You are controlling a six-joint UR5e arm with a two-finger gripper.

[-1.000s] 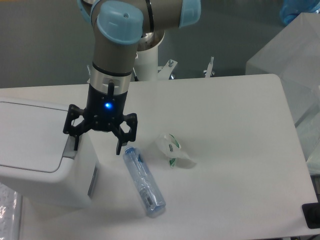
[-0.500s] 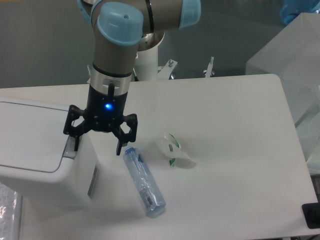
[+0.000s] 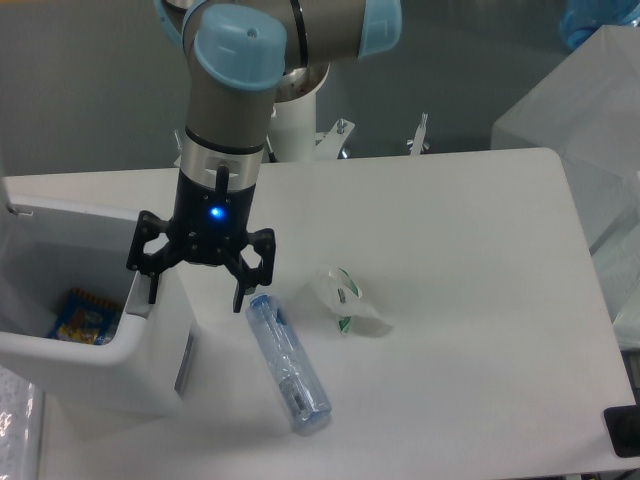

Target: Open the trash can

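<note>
The trash can (image 3: 95, 375), a big white boxy bin, stands at the table's left edge with its top open. Inside it lies a blue and yellow packet (image 3: 80, 315). Only a thin sliver of the raised lid (image 3: 5, 160) shows at the frame's left border. My gripper (image 3: 195, 293) hangs open over the bin's right rim. One finger is down at the grey tab (image 3: 138, 292) on that rim, and the other hangs outside the bin, just above the end of a clear bottle. Nothing is held between the fingers.
A clear plastic bottle (image 3: 288, 365) lies on the table right of the bin. A crumpled clear wrapper (image 3: 348, 302) lies beside it. Translucent boxes (image 3: 585, 110) stand past the table's right edge, and a black object (image 3: 622, 430) sits at the bottom right.
The bin's flat lid, shut in both earlier frames, has swung up and out of sight, so the bin's inside shows. The gripper has not visibly moved.
</note>
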